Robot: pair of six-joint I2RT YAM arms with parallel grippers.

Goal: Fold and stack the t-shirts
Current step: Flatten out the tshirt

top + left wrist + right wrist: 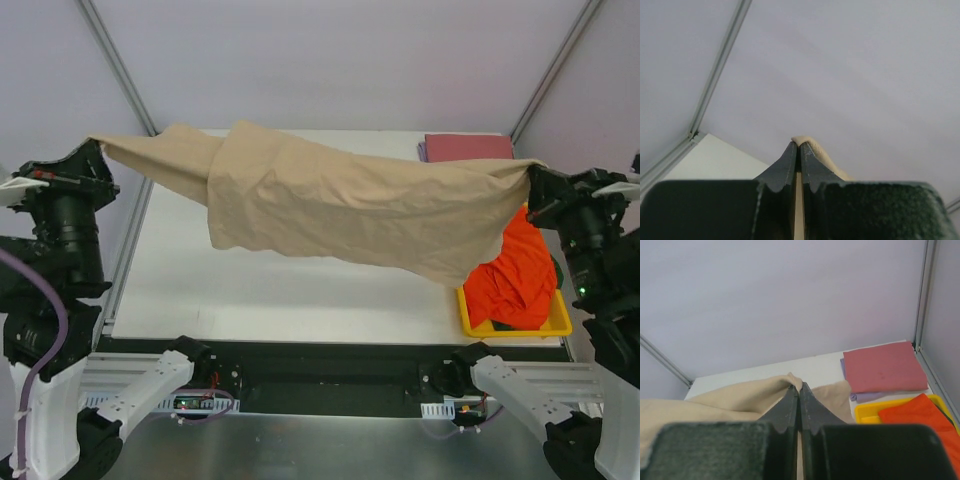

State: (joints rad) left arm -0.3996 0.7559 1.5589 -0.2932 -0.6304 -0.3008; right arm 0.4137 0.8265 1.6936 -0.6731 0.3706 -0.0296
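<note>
The tan t-shirt hangs stretched in the air across the white table, held at both ends. My left gripper is shut on its left end; cloth shows at the tips in the left wrist view. My right gripper is shut on its right end, cloth bunched at the tips in the right wrist view. The dusty pink-red t-shirt lies folded on the folded lavender t-shirt at the back right. The orange-red t-shirt lies crumpled in the yellow tray.
The yellow tray sits at the table's right edge, under the right gripper. Metal frame posts rise at the back corners. Purple-grey walls enclose the cell.
</note>
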